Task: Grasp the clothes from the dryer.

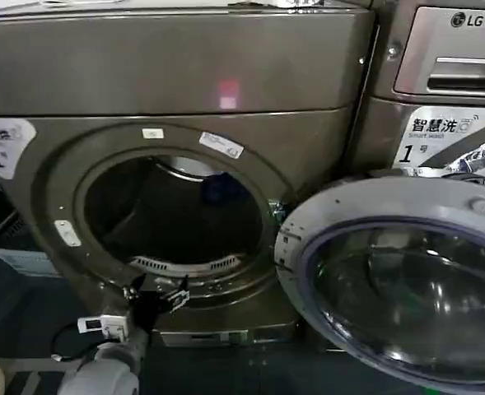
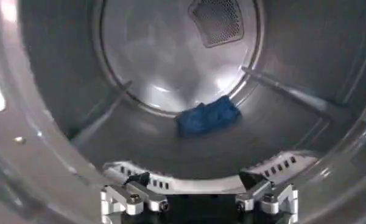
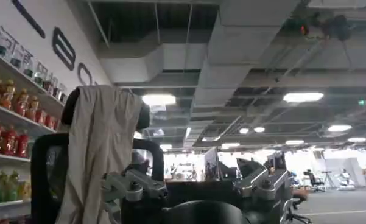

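The dryer [image 1: 176,74] stands with its round mouth open. One piece of blue clothes [image 1: 223,188] lies at the back of the steel drum [image 2: 170,55], on the drum floor below the rear wall [image 2: 207,115]. My left gripper [image 1: 156,292] hangs at the lower rim of the mouth, facing into the drum. It is open [image 2: 195,181], nothing lies between its fingers, and the blue cloth is well ahead of them. My right gripper [image 3: 195,176] is parked away from the dryer, open and empty, facing the room.
The dryer's glass door [image 1: 398,280] is swung wide to the right. A second machine [image 1: 440,74] stands on the right, a basket [image 1: 11,247] on the floor at left. A perforated lint grille [image 2: 140,176] lines the drum's front lip. A chair draped with beige cloth [image 3: 97,152] shows beyond the right gripper.
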